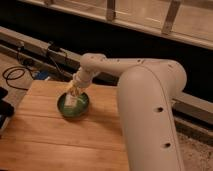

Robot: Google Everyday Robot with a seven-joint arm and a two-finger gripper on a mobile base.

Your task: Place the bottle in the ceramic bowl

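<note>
The green ceramic bowl (73,106) sits on the wooden table (45,140), at its back middle. The pale bottle (70,100) shows as a whitish shape inside the bowl, under the gripper. My gripper (74,91) hangs directly over the bowl, just above its rim, at the end of the white arm (125,70) that reaches in from the right. Whether the gripper touches the bottle cannot be made out.
A dark object (4,107) sits at the table's left edge. Black cables (15,75) and a small box (55,48) lie on the floor and rail behind the table. My large white arm body (150,120) covers the table's right side.
</note>
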